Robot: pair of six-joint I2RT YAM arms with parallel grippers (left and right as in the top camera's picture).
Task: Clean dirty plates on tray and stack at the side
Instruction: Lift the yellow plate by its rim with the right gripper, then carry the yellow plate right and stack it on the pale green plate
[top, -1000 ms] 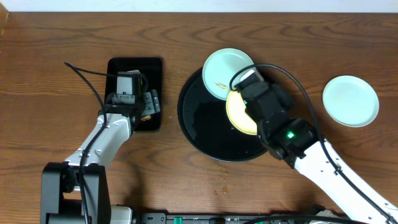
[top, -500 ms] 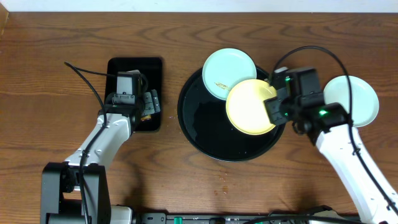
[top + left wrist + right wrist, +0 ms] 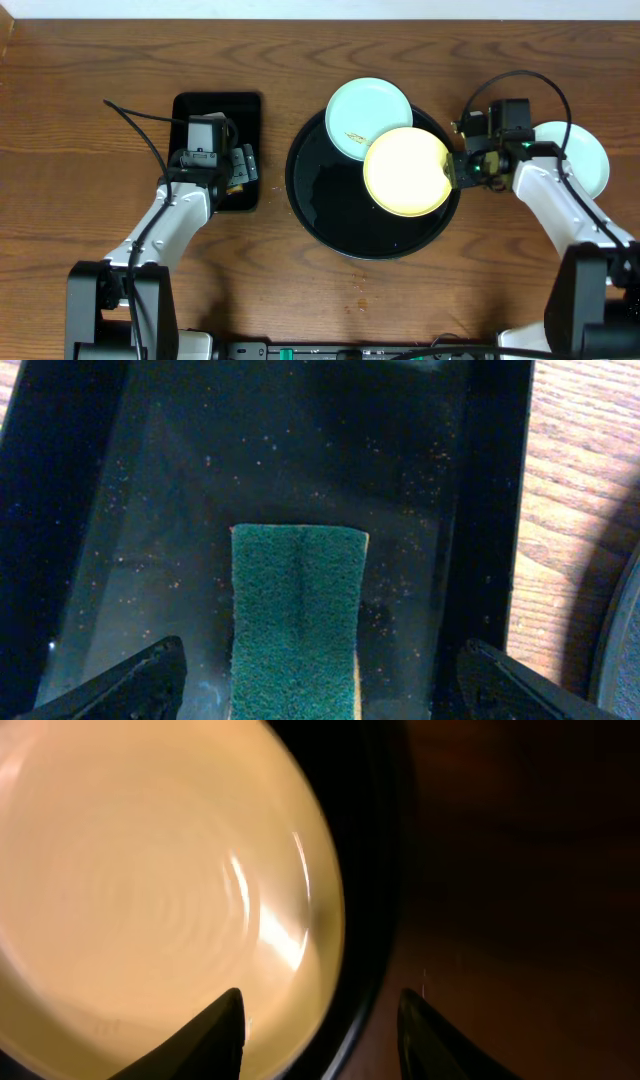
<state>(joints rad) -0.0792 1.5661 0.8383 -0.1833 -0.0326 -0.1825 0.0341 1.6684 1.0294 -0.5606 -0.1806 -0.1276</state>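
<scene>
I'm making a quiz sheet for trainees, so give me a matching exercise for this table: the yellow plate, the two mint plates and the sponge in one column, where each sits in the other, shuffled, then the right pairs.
Things
1. yellow plate
2. smeared mint plate
3. mint plate showing no smear
4. green sponge

Places
A. on the bare wood, right of the round tray
B. in the rectangular black tray
C. at the round tray's far rim, partly under another plate
D. on the round tray's right half, overlapping another plate

Pairs: 1-D, 2-C, 3-A, 4-B
</scene>
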